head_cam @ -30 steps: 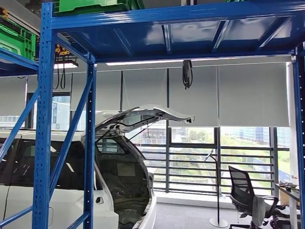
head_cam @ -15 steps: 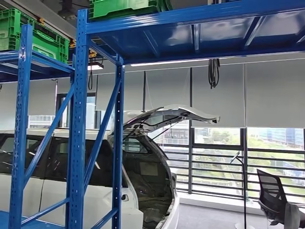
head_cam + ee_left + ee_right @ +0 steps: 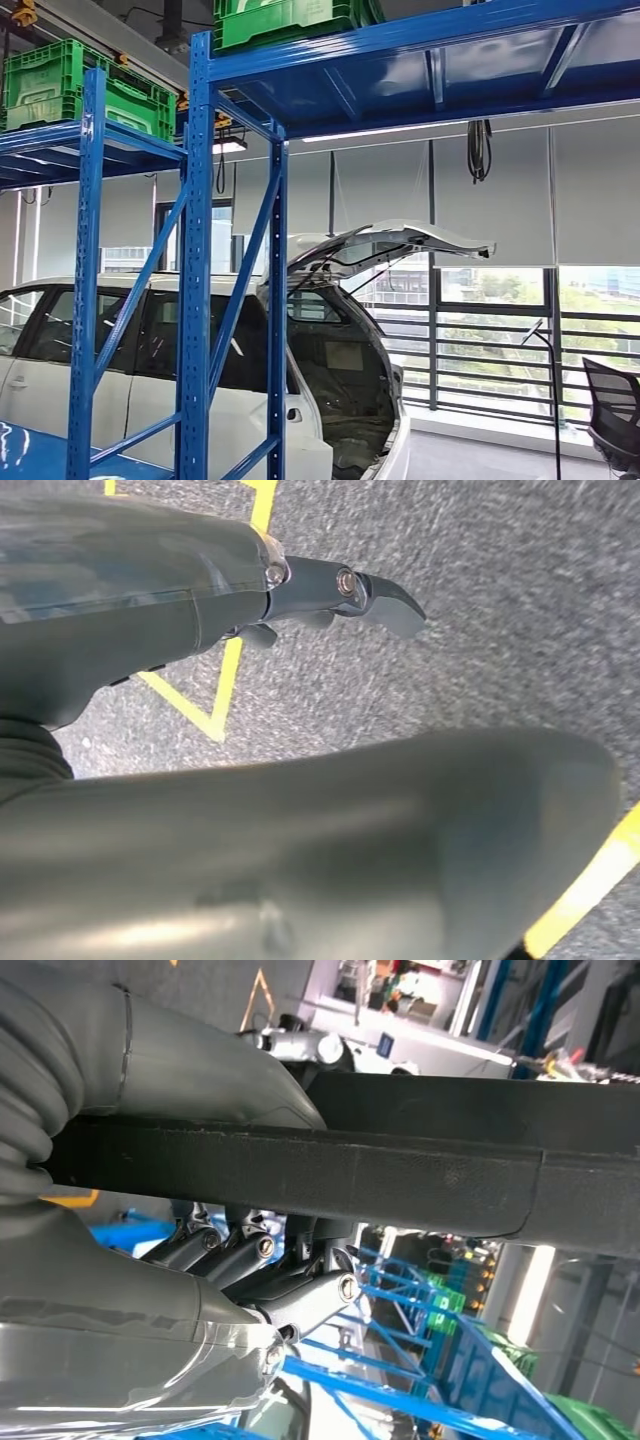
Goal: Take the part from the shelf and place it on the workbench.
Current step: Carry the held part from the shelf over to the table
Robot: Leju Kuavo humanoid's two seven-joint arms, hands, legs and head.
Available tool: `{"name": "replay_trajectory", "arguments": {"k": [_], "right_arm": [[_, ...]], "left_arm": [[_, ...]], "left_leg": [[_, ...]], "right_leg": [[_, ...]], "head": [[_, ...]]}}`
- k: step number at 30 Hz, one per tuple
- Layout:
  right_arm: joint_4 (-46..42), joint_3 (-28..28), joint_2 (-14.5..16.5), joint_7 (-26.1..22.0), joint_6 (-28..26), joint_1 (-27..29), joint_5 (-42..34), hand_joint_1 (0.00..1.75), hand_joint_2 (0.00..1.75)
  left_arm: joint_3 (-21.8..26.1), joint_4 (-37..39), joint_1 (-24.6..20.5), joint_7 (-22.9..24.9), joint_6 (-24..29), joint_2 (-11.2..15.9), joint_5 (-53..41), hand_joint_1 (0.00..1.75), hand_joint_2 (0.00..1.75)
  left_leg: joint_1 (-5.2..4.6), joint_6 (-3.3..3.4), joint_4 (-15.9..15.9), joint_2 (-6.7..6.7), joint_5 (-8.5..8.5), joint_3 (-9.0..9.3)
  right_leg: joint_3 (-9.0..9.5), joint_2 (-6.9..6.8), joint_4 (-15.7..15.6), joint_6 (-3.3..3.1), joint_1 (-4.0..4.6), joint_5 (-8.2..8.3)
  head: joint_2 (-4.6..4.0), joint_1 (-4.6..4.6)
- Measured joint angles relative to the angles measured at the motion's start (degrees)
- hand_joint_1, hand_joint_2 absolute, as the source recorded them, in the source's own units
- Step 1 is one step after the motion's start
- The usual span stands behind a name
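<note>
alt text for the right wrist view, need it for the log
The robot's right hand grips a long, flat black part that runs across the frame, thumb on one side and dark fingers curled on the other. Behind it are blue shelving and a green crate.

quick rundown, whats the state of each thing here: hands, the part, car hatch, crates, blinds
right hand: grips a long black part
left hand: holds nothing, hangs over the floor
car tailgate: raised open
green crates: sitting on top of the blue shelf
window blinds: partly lowered
</note>
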Motion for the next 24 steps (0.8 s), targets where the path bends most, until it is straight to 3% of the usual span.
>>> {"name": "replay_trajectory", "arguments": {"k": [2,4,6,7,8,10,12,15,17,20,21,22,24], "right_arm": [[0.0,0.3,0.0,-0.1,0.0,0.0,-0.1,1.75,1.75],[0.1,0.6,0.0,-0.1,0.0,0.2,-0.1,1.75,1.75],[0.2,1.0,-0.1,-0.1,-0.1,0.5,0.1,1.75,1.75],[0.2,1.2,-0.1,0.0,-0.1,0.6,0.2,1.75,1.75],[0.2,1.3,-0.1,0.0,-0.1,0.6,0.3,1.75,1.75],[0.2,1.6,-0.1,0.0,-0.1,0.6,0.5,1.75,1.75],[0.2,2.0,-0.1,0.0,-0.2,0.6,0.8,1.75,1.75],[0.2,2.6,0.1,0.0,-0.5,0.3,1.2,1.75,1.75],[0.2,2.9,0.3,0.0,-0.8,0.0,1.3,1.75,1.75],[0.4,3.2,0.4,0.0,-1.1,-0.2,1.7,1.75,1.75],[0.6,3.3,0.4,0.0,-1.3,-0.2,1.8,1.75,1.75],[0.7,3.4,0.4,0.0,-1.4,-0.2,1.9,1.75,1.75],[0.9,3.7,0.4,0.0,-1.8,-0.2,2.0,1.75,1.75]], "left_arm": [[-0.2,0.0,0.0,0.0,0.0,-0.1,-0.1,0.0,1.75],[-0.3,0.0,-0.1,-0.1,0.0,-0.2,-0.1,0.0,1.75],[-0.5,0.0,-0.1,-0.1,-0.1,-0.4,-0.2,0.0,1.75],[-0.6,0.0,-0.1,0.0,-0.1,-0.6,-0.2,0.0,1.75],[-0.7,0.0,0.0,0.1,-0.1,-0.7,-0.3,0.0,1.75],[-1.0,0.0,0.0,0.3,-0.1,-0.9,-0.4,0.0,1.75],[-1.1,0.0,-0.2,0.4,0.0,-1.2,-0.3,0.0,1.75],[-1.2,0.0,-0.1,0.2,0.1,-1.3,0.4,0.0,1.75],[-1.2,0.0,-0.1,-0.3,0.1,-1.2,0.8,0.0,1.75],[-1.2,0.0,-0.3,-0.6,0.2,-1.0,0.9,0.0,1.75],[-1.2,0.0,-0.4,-0.7,0.3,-0.8,0.9,0.0,1.75],[-1.2,0.1,-0.4,-0.8,0.4,-0.7,1.0,0.0,1.75],[-1.2,0.2,-0.4,-0.9,0.7,-0.6,1.1,0.0,1.75]], "left_leg": [[0.0,-0.49,2.7,0.83,-2.11,-1.23],[0.3,-1.03,9.5,1.91,-5.88,-4.15],[0.64,-1.56,15.0,2.24,-7.75,-6.37],[0.83,-1.77,15.0,2.39,-7.16,-6.16],[1.04,-1.95,12.8,2.68,-5.67,-4.94],[1.19,-2.18,5.3,4.14,-2.25,-0.98],[0.99,-1.73,0.9,5.4,-1.12,1.05],[0.72,-0.46,0.6,4.95,-1.21,0.76],[0.82,0.31,0.5,4.39,-0.99,0.67],[0.73,0.91,0.5,3.48,-0.8,0.48],[0.61,0.98,0.5,3.14,-0.76,0.45],[0.48,1.03,0.5,2.79,-0.73,0.44],[0.24,1.08,0.5,2.01,-0.68,0.5]], "right_leg": [[0.05,-0.9,-0.5,-0.4,-0.34,0.37],[-0.04,-1.86,-0.5,-0.56,-0.35,0.45],[-0.11,-2.8,-0.5,-0.55,-0.33,0.44],[-0.11,-3.21,-0.4,-0.5,-0.35,0.4],[-0.08,-3.56,-0.4,-0.39,-0.38,0.34],[-0.06,-4.14,0.0,0.11,-0.31,0.03],[-0.27,-4.58,0.5,0.76,-0.04,-0.22],[-0.42,-5.25,0.8,1.57,-0.05,-0.46],[-1.16,-4.28,2.7,2.02,-0.26,-2.21],[-5.64,-2.5,13.0,2.24,-0.33,-7.45],[-6.93,-2.38,15.8,2.21,-0.33,-8.26],[-7.39,-2.34,16.8,2.11,-0.31,-8.03],[-5.49,-2.09,12.8,1.6,-0.21,-4.93]], "head": [[0.0,0.01],[0.0,0.0],[0.0,0.01],[0.0,0.01],[0.0,0.01],[0.0,0.01],[0.01,0.0],[0.01,0.0],[0.0,0.0],[0.0,-0.01],[0.0,-0.01],[0.0,-0.01],[0.0,-0.01]]}}
